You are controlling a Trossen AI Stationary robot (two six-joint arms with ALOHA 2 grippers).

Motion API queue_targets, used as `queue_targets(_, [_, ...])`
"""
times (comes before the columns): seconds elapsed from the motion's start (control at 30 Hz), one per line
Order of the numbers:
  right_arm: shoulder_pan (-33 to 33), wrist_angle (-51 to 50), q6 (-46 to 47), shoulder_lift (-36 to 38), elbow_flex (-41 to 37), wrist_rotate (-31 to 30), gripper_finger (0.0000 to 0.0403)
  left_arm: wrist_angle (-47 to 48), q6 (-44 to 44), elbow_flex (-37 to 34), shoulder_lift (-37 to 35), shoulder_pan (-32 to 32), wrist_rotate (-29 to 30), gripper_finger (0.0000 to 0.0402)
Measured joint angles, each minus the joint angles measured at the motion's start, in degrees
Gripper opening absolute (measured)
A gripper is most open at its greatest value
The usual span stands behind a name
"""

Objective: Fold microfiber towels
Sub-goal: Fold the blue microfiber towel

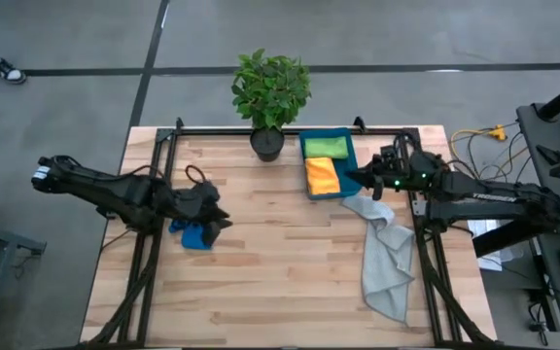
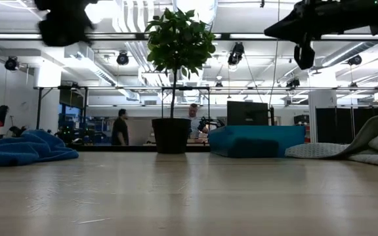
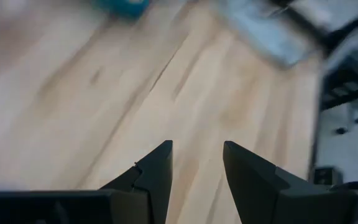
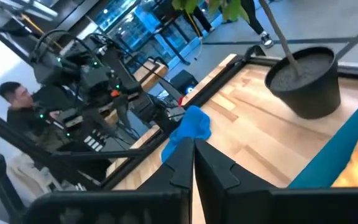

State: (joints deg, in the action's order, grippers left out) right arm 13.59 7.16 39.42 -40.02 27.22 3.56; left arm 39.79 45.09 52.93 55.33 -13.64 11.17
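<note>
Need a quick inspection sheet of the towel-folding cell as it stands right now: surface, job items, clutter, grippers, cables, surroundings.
Surface: wooden table, black frame rails.
Job's things: blue towel bunched at left; grey towel sprawled at right; orange towel and green towel in the teal bin.
Clutter: potted plant at the far edge.
Grippers: left gripper open, empty, above the blue towel; right gripper shut, empty, raised beside the bin.
Cables: yellow and white leads off the table's right.
Surroundings: people in the room behind.
</note>
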Motion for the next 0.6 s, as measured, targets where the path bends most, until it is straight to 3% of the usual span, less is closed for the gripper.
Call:
queue_targets(0.17, [-3.48, 4.04, 0.72, -4.26, -0.72, -4.39, 0.0009, 18.03, 17.99, 0.62, 2.79, -0.26, 3.32, 0.0129])
queue_targets(0.27, [-4.21, 5.58, 0.95, -7.3, 0.36, -4.97, 0.0009, 21.11, 24.05, -0.5, 6.19, 1.22, 5.35, 0.0129])
queue_targets(0.43, [-4.22, 5.94, 0.91, -11.99, 5.01, -5.12, 0.0009, 20.0, 24.81, -2.1, 13.21, 8.12, 2.26, 0.0129])
queue_targets(0.6, [-4.22, 5.72, -0.89, -16.16, 10.08, -5.06, 0.0009, 19.17, 18.95, -2.67, 22.13, 15.6, -2.76, 0.0129])
